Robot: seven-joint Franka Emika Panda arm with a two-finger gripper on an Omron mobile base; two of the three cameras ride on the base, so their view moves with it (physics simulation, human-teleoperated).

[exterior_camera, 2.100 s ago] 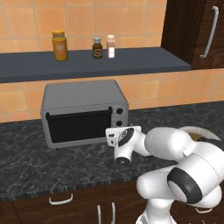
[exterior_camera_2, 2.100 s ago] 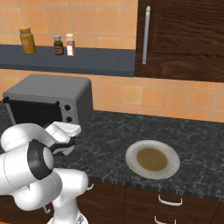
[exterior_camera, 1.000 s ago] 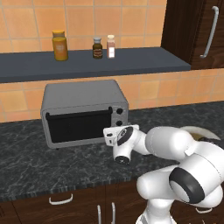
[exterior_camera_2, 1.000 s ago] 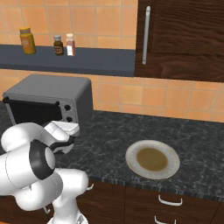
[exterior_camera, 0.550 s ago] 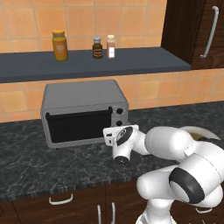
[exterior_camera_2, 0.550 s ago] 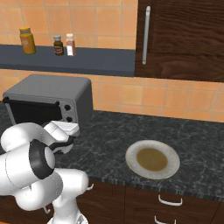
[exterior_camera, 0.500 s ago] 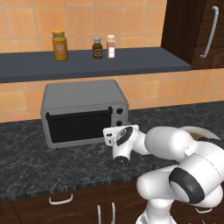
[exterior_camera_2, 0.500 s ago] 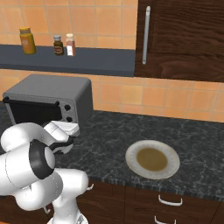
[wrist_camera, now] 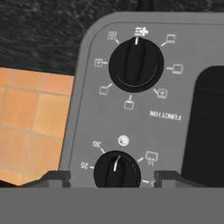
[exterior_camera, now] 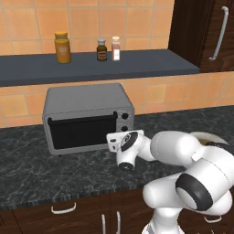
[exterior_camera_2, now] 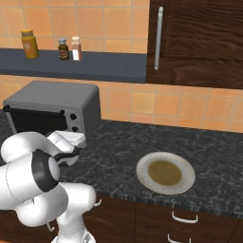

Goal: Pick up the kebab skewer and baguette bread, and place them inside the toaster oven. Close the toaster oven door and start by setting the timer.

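Jaws spread wide, the dark two-finger gripper [wrist_camera: 112,175] straddles a round black timer knob [wrist_camera: 117,169], fingertips apart from it on either side. Beside it sits a larger black function knob [wrist_camera: 136,64]. Both belong to the boxy grey metal toaster oven [exterior_camera: 87,116], its dark-glass, grey-framed door [exterior_camera: 82,132] shut, standing on the dark speckled stone counter [exterior_camera_2: 123,156].

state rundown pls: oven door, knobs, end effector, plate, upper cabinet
toaster oven door: shut, upright against the toaster oven.
function knob: pointer at the top icon in the hand view.
timer knob: sits between the fingertips, untouched as far as I can tell.
end effector: open, facing the knob panel.
plate: flat on the counter.
cabinet door: shut.
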